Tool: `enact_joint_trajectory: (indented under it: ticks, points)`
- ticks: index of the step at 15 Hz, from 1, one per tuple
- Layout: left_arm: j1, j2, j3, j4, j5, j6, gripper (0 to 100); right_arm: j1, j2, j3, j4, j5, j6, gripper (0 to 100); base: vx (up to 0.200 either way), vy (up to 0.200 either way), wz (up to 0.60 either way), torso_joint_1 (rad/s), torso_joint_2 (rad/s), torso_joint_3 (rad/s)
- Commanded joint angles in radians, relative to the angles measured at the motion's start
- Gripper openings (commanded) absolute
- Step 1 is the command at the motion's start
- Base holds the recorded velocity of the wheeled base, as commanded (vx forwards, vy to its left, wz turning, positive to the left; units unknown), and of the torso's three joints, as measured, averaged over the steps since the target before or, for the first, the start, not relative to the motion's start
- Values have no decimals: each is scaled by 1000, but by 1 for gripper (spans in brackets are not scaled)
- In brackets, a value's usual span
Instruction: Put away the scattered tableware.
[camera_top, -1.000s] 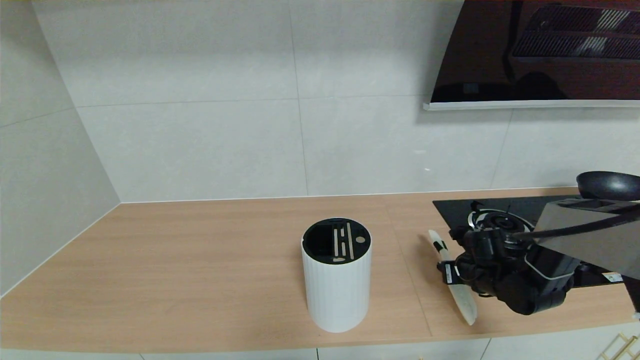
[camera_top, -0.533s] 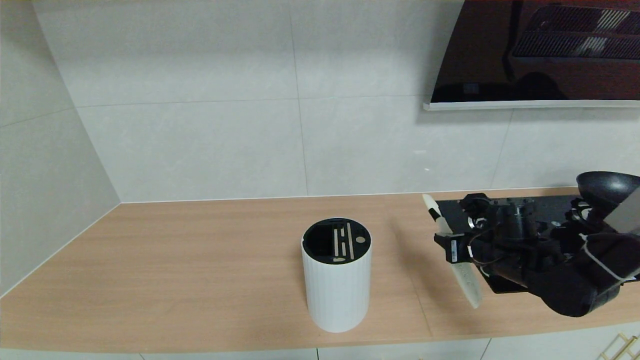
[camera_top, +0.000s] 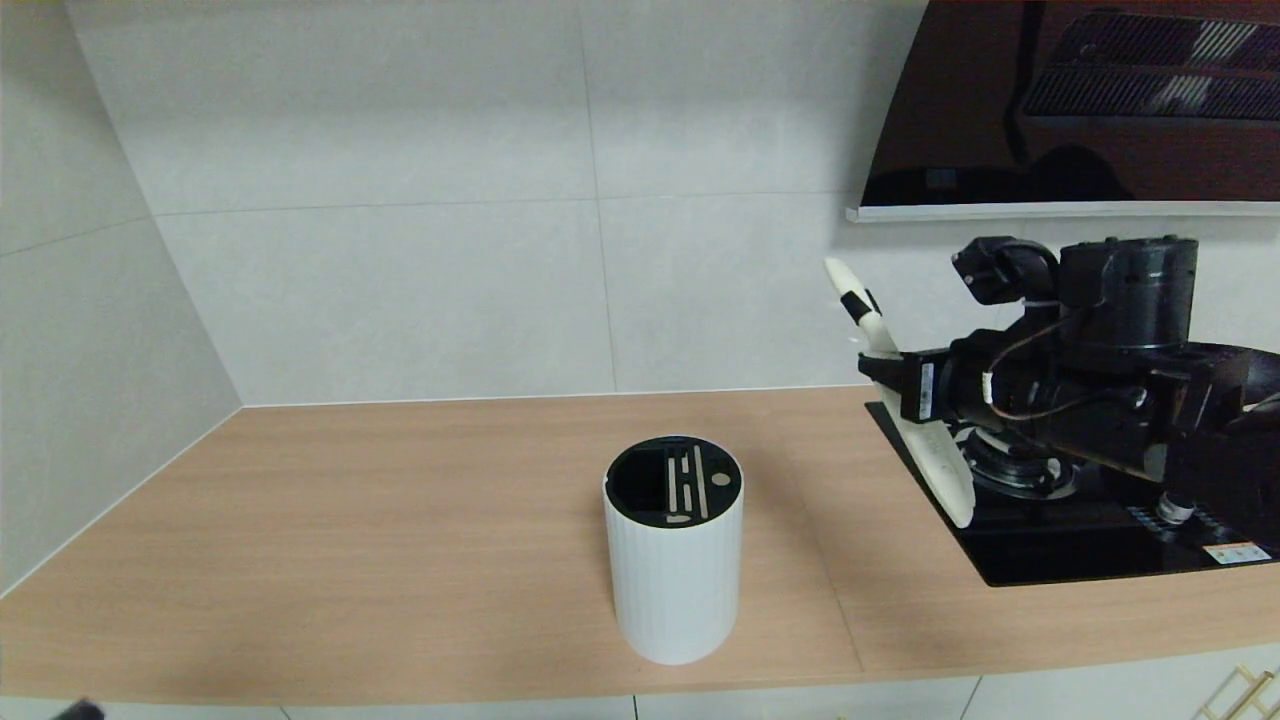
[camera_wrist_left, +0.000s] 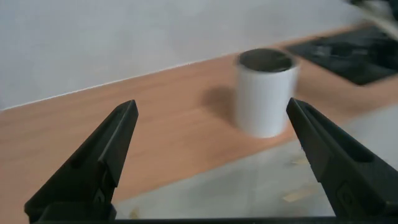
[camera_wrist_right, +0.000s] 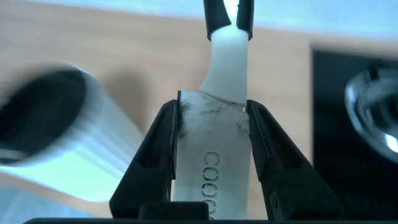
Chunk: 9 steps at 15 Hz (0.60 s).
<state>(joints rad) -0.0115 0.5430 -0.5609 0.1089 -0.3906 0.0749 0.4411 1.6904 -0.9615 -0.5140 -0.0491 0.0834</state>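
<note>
Cream flat-bladed utensil (camera_top: 935, 455), a knife or spatula, I can't tell which, is in your right hand (camera_top: 900, 385). It is clear of the worktop (camera_top: 400, 520), above the left edge of the black hob (camera_top: 1050, 555), and well apart from the white cylindrical holder (camera_top: 672, 560) to its left. The fingers are closed on the broad part of the blade just below the narrow neck, one on each side, with the printed face toward the wrist camera. The long axis is steep but not plumb: the black-banded handle end points up and leans toward the holder side, and the rounded tip points down at the hob. My read is that it's light and stiff with smooth faces, so expect it to pivot or slide in the grip if you swing fast. The neck end of the blade is the sensible hold because it leaves the tip free. For the holder's slotted black top you'd want it plumb, tip down, with the blade lined up to a slot. Your left hand (camera_wrist_left: 210, 109) is empty with its fingers spread wide, raised above the level and off the front of the worktop, with the holder ahead of it.
</note>
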Motion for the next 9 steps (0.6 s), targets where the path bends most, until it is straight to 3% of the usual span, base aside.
enact_joint_trajectory:
  ticks: [1, 2, 3, 5, 6, 7, 8, 9]
  points:
    - [-203, 551, -226, -153, -132, -98, 100, 62, -31, -65, 31, -3, 1, 0, 0, 0, 0, 0, 0, 0]
    - [-239, 597, -221, -212, -131, -139, 100, 79, -32, -62, 34, -5, 1, 0, 0, 0, 0, 0, 0, 0]
    - [-300, 695, -192, -367, -123, -234, 100, 133, -31, -52, 35, -14, 4, 0, 0, 0, 0, 0, 0, 0]
    - [-364, 841, -114, -670, -102, -389, 100, 215, -9, -49, 32, -84, 4, 0, 0, 0, 0, 0, 0, 0]
    - [-374, 870, -102, -736, -96, -428, 100, 228, -5, -49, 29, -100, 6, 0, 0, 0, 0, 0, 0, 0]
    - [-406, 960, -88, -920, -76, -563, 100, 252, 9, -48, 28, -124, 9, 0, 0, 0, 0, 0, 0, 0]
    - [-424, 991, -90, -976, -65, -612, 100, 258, 14, -52, 26, -124, 18, 0, 0, 0, 0, 0, 0, 0]
    - [-469, 1058, -91, -1062, -60, -716, 100, 280, 25, -60, 25, -124, 65, 0, 0, 0, 0, 0, 0, 0]
